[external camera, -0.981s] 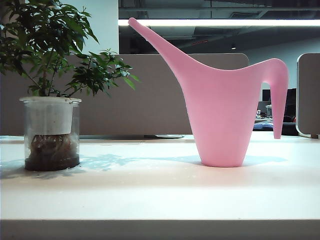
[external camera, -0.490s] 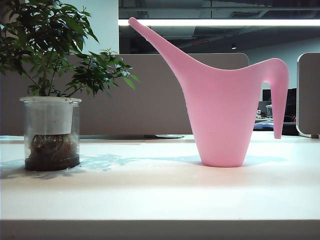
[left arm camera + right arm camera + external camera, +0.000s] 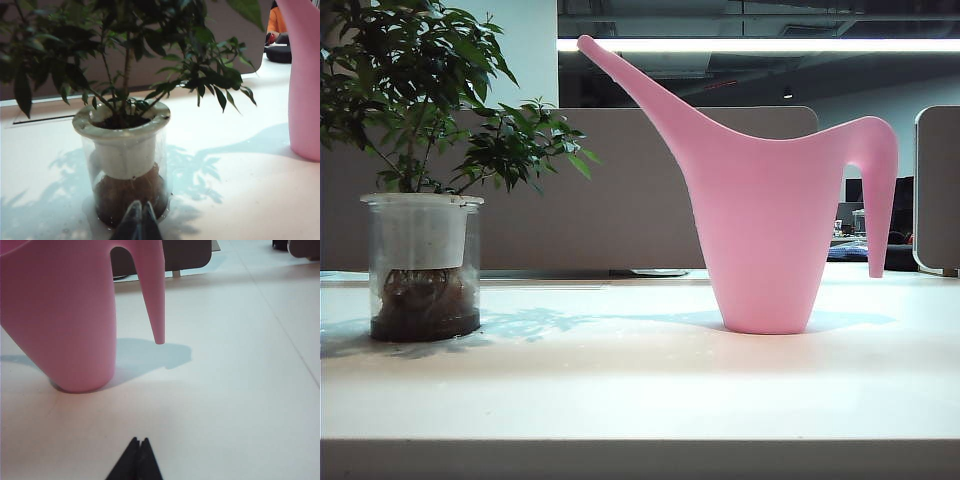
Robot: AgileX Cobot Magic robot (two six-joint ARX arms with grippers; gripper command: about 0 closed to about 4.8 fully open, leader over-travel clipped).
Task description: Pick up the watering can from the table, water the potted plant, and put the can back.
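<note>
Surroundings: we see a beige partition running behind the surface; a lit ceiling strip glows above it; dark office clutter shows far back at the right, too small for us to name.
Watering can: the pink watering can stands upright on the surface, right of centre in the exterior view; its spout rises toward the plant, its handle hooks down on the far side, tip clear of the surface; nothing grips it.
Potted plant: the potted plant stands on the left of the exterior view, well apart from the can; white inner pot in a clear glass cylinder, dark soil and roots at the base; its leaves reach toward the spout without touching it.
Obstructions: we find open surface between can and plant; only their shadows lie there.
Left gripper: the left gripper sits low, pointing level at the base of the glass cylinder, just short of it; its jaws are pressed together and carry nothing.
Right gripper: the right gripper sits low over the surface, facing the can's handle side, apart from it; its jaws are clenched tip to tip on nothing.
Arms: neither arm shows in the exterior view; we see only the dark jaw tips in each wrist view.
</note>
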